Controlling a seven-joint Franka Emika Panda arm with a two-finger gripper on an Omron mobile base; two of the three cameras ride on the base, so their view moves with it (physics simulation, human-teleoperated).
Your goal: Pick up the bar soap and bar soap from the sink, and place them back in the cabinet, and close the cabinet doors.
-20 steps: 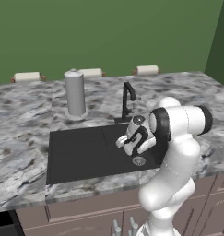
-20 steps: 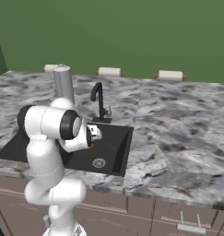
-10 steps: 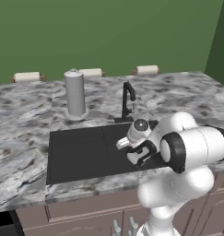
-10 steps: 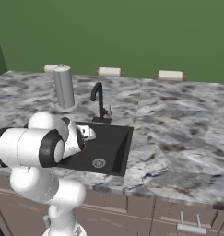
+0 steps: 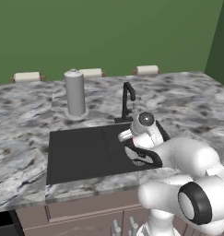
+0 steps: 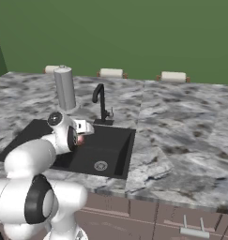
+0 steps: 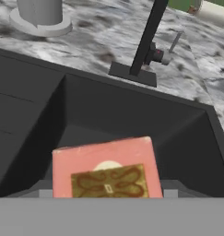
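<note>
Pincer (image 6: 81,132) grips bar soap (image 7: 106,169) — inside sink (image 7: 132,120) walls.

The arm folds low over the basin, elbow bulging toward the cameras, wrist turned down. The gripper (image 6: 79,138) hangs inside the sink, fingers clamped on a soap bar (image 7: 106,168).

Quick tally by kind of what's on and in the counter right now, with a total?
Bar soap: 1, in the gripper, inside the sink - bar soap
Grey cylindrical canister: 1
Black faucet: 1
Total: 3
</note>
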